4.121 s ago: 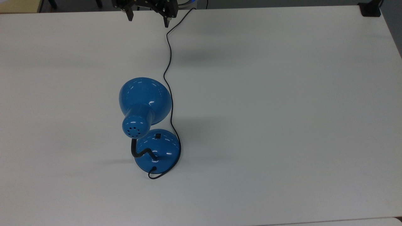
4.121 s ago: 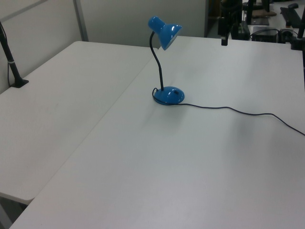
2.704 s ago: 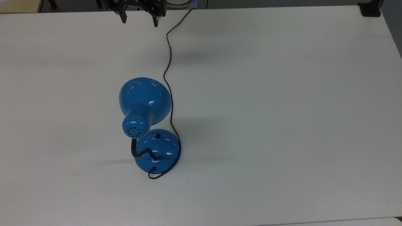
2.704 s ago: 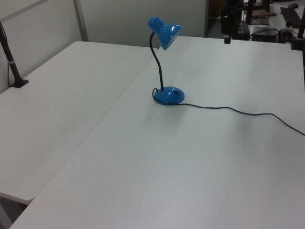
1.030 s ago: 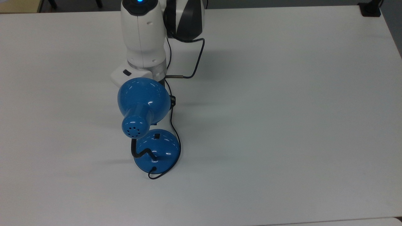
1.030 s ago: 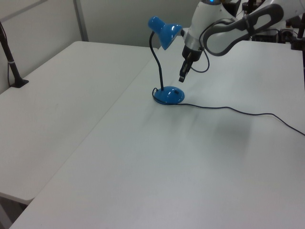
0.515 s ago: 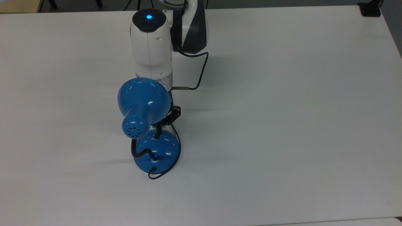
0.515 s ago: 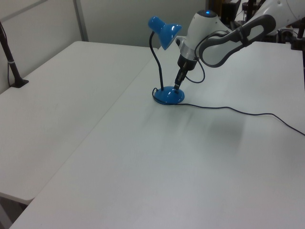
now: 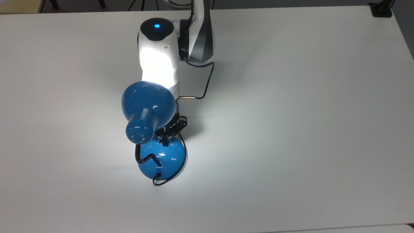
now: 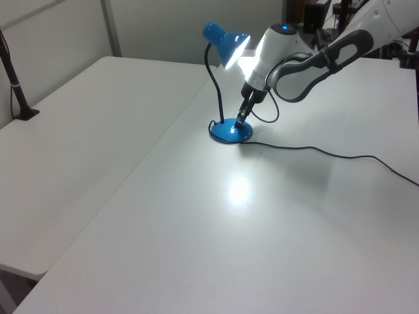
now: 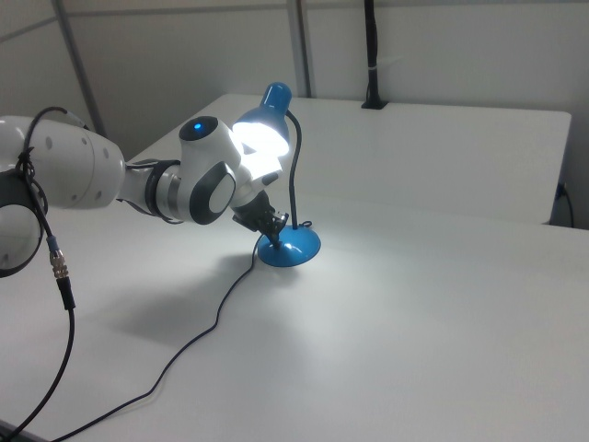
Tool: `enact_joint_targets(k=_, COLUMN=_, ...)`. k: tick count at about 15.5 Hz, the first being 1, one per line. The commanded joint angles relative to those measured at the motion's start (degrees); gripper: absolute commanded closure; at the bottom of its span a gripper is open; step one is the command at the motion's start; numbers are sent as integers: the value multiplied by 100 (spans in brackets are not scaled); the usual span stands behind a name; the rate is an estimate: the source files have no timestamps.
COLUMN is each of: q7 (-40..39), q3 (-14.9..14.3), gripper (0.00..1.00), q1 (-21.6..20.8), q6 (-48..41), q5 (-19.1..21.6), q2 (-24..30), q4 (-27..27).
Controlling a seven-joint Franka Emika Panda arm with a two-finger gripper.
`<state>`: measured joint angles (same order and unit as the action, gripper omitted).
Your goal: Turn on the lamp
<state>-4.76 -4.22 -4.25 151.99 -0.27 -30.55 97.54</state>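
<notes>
The blue lamp stands mid-table and is lit: its bell shade [image 9: 147, 100] throws bright light on my white arm and a glowing patch on the table [image 10: 239, 190]. A black bendy neck [image 10: 216, 85] joins the shade [image 10: 226, 44] to the round blue base [image 9: 166, 158]. My gripper [image 9: 165, 139] points down with its fingers together, tips touching the top of the base [image 10: 230, 133] where the switch lies hidden beneath them. In the right view the gripper [image 11: 276, 224] sits just at the right view's left of the base [image 11: 293, 247], under the glowing shade [image 11: 265, 124].
The lamp's thin black cord [image 10: 327, 154] trails across the table to the left view's right edge. My arm's own cable [image 9: 207, 81] loops beside the wrist. A black clamped post [image 10: 16, 85] stands on the adjoining table, and a black clamp [image 9: 381, 9] sits at the top view's upper right corner.
My arm came down from the table's far edge to the lamp base, and its fingers went from apart to together. In the last half second the lamp lit up.
</notes>
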Motion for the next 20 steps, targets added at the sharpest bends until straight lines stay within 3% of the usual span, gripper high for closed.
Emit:
enact_joint_targets(k=1, q7=124, q3=-52, gripper=100, q1=-102, q6=279, q5=-78, q2=-197, q4=-42)
enact_joint_targets(k=4, q7=116, q3=-52, gripper=100, q1=-111, q6=244, q5=-70, q2=-22, q4=28)
enact_joint_targets(k=9, q7=133, q3=-43, gripper=100, q1=-120, q6=-308, q5=-61, q2=1145, q4=1125)
enact_joint_targets(k=11, q7=220, q3=-43, gripper=100, q1=-129, q6=-957, q5=-61, q2=1620, q4=1372)
enact_joint_targets(k=14, q7=485, q3=-43, gripper=97, q1=-68, q6=-2477, q5=-61, q2=2262, q4=1329)
enact_joint_targets(k=15, q7=485, q3=-61, gripper=90, q1=-59, q6=-2864, q5=-61, q2=2464, q4=1303)
enact_joint_targets(k=17, q7=424, q3=-96, gripper=56, q1=-41, q6=-3943, q5=-52, q2=2729, q4=953)
enact_joint_targets(k=18, q7=423, q3=-96, gripper=25, q1=-6, q6=-4488, q5=-35, q2=2791, q4=725)
enact_joint_targets(k=19, q7=458, q3=-96, gripper=0, q1=-6, q6=-4929, q5=-26, q2=2800, q4=496)
enact_joint_targets(k=20, q7=467, q3=-96, gripper=0, q1=-14, q6=-5255, q5=-17, q2=2809, q4=311)
